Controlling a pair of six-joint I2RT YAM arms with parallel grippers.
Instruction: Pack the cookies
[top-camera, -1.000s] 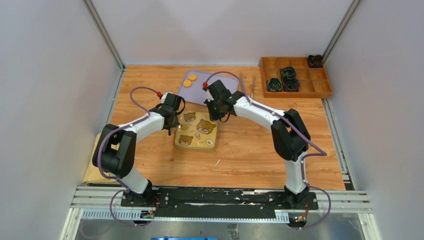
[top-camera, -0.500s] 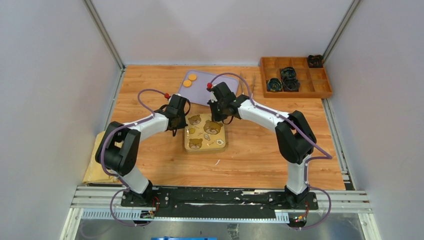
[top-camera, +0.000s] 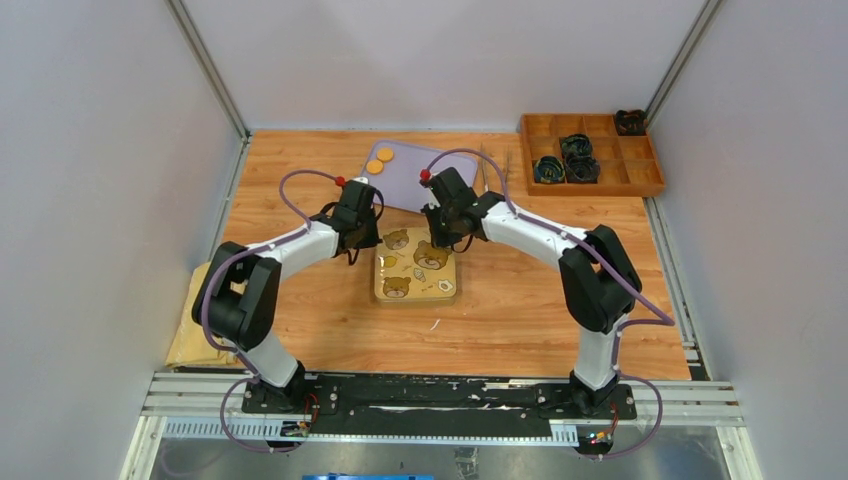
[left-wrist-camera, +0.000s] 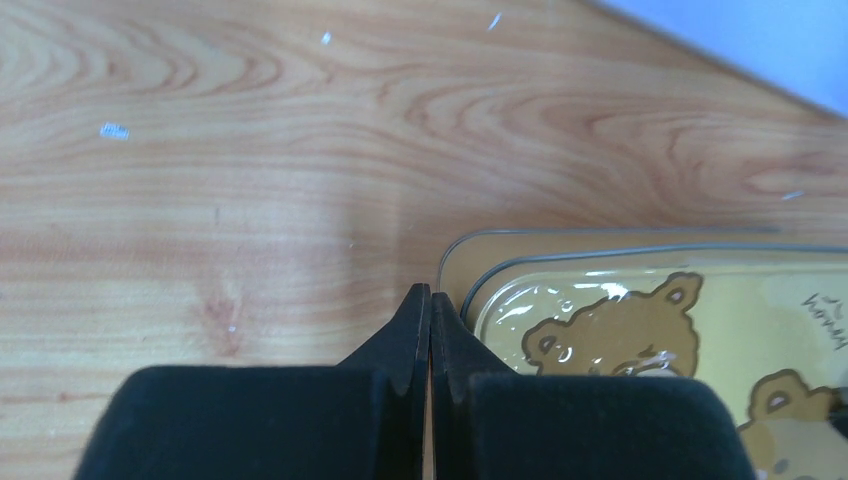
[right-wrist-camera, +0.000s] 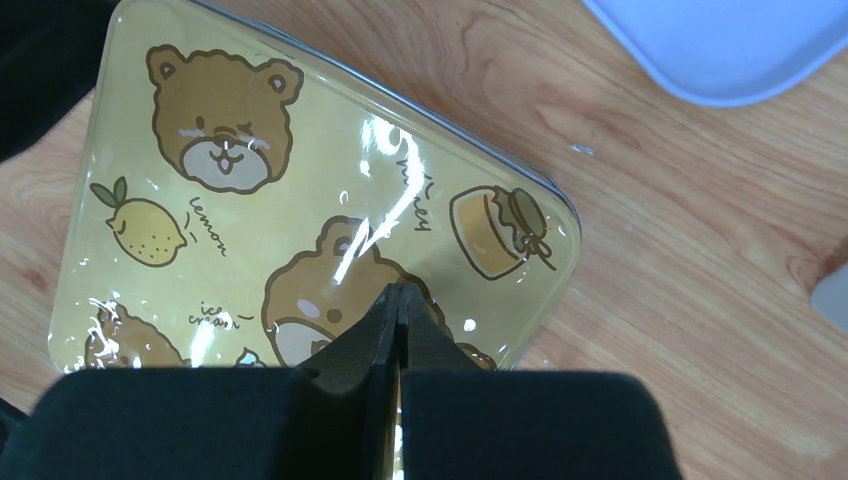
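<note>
Two orange-yellow cookies (top-camera: 379, 160) lie on a lilac tray (top-camera: 404, 176) at the back of the table. A yellow tin with bear pictures (top-camera: 415, 276) lies in front of the tray; it also shows in the left wrist view (left-wrist-camera: 640, 300) and the right wrist view (right-wrist-camera: 300, 200). My left gripper (left-wrist-camera: 430, 292) is shut and empty, its tips at the tin's left far corner. My right gripper (right-wrist-camera: 400, 290) is shut and empty, its tips over the tin's lid.
A wooden compartment box (top-camera: 590, 152) with dark bundles stands at the back right. A thin stick (top-camera: 483, 170) lies by the tray's right edge. A tan flat piece (top-camera: 190, 330) lies at the table's left front edge.
The tin has slid right and turned square between the two shut grippers. Both arms moved right with it.
</note>
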